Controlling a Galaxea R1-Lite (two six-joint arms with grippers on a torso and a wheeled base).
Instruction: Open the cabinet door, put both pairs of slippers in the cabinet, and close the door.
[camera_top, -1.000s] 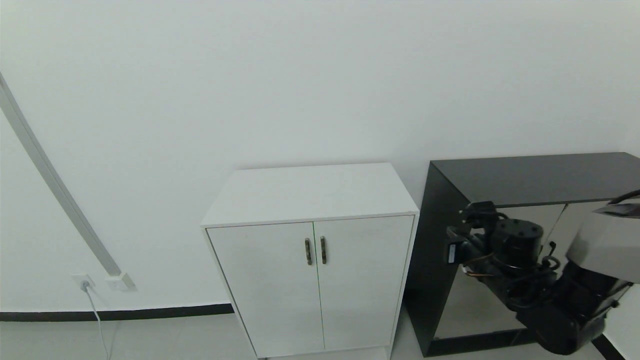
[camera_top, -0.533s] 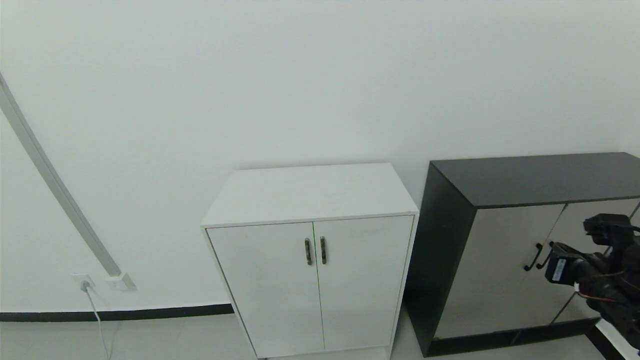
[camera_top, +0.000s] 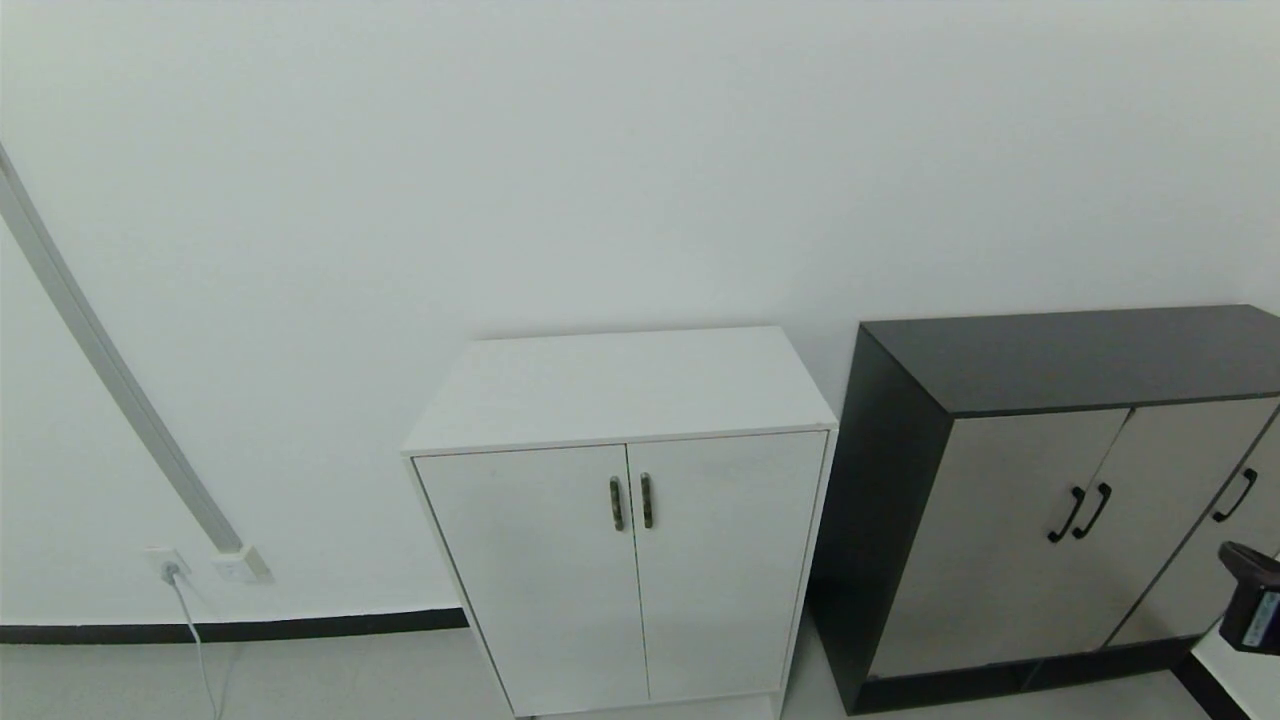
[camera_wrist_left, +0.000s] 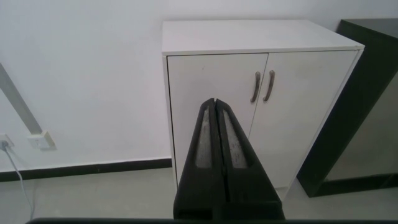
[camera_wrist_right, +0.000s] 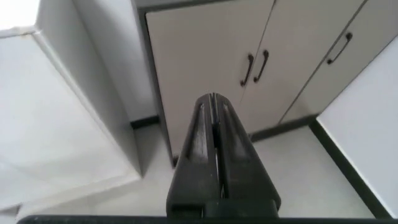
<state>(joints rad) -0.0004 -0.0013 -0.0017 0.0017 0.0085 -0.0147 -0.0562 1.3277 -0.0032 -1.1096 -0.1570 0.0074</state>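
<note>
Right arm: moves fast sideways. A second back it hangs in front of the black cabinet (camera_top: 1060, 355); half a second back it is further toward my right. Now just a bit of my right arm (camera_top: 1253, 600) pokes in at the floor's right edge. The head camera holds steady, so the move is the arm's.

Right claw (camera_wrist_right: 213, 98): fingers pressed together, nothing between them. It points at the black cabinet's pale doors, well apart from them.

Left claw (camera_wrist_left: 215, 102): fingers together too, empty. It faces the white cabinet (camera_top: 620, 390), near the left door but not touching.

White cabinet: stands on the floor against the wall, just beside the black one. Both doors (camera_top: 530, 570) sit flush and closed. The two handles (camera_top: 631, 502) meet at the centre seam, nothing on them.

Slippers: whether they lie behind those closed doors I cannot tell.

Reading: the arm pulling away, with both claws empty and the doors closed, fits a withdrawal rather than a reach. If the slippers are already inside, the job looks finished. If not, opening has not begun, and my left claw is the better placed for a handle.
</note>
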